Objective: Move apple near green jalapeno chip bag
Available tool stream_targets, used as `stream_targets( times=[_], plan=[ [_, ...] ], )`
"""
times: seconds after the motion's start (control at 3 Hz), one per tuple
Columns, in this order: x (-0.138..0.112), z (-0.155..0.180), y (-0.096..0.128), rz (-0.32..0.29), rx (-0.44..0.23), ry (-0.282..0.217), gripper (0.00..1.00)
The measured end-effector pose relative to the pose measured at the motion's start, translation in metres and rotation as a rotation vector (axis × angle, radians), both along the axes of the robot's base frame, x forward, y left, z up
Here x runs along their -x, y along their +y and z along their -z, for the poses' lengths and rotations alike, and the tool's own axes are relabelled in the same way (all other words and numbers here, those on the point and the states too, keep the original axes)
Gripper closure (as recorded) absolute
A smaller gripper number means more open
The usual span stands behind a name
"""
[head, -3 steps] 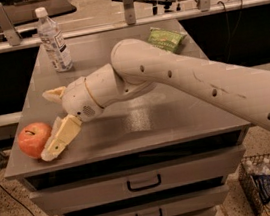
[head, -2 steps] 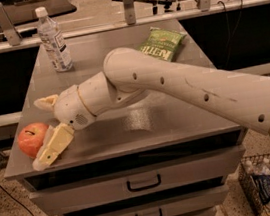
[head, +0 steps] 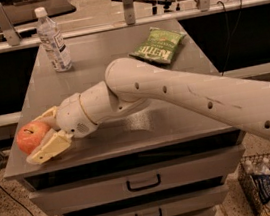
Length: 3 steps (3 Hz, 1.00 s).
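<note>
- Gripper (head: 33, 139) has advanced: its spread jaws now straddle the apple (head: 30, 135) at the table's (head: 194, 132) front-left corner.
- Close squarely, centred, before lifting towards the distant green jalapeno chip bag (head: 158, 46).

The tabletop (head: 103, 66) is a grey metal surface, and three items are carried directly on it. A clear water bottle (head: 53, 39) with a white cap is stood upright at the rear left corner. The green jalapeno chip bag (head: 158, 46) is laid flat near the rear right edge, well apart from the bottle. The apple (head: 27, 133) is located at the front left corner, close to the edge and well apart from the bag. The hand (head: 32, 139) is positioned at the apple, low over that corner.
</note>
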<state>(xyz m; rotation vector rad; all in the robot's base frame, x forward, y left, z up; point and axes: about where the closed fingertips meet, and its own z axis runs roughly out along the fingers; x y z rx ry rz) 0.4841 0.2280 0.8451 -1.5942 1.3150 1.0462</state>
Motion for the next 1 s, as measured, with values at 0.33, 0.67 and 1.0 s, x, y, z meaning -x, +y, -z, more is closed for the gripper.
stream_targets(
  times=[0.33,0.67,1.0],
  plan=[
    [-0.007,-0.003,-0.012,0.042,-0.002,-0.014,0.65],
    [-0.017,-0.016,-0.035,0.103,-0.002,-0.042,0.87],
    [-0.020,-0.037,-0.071,0.181,-0.019,-0.080,1.00]
  ],
)
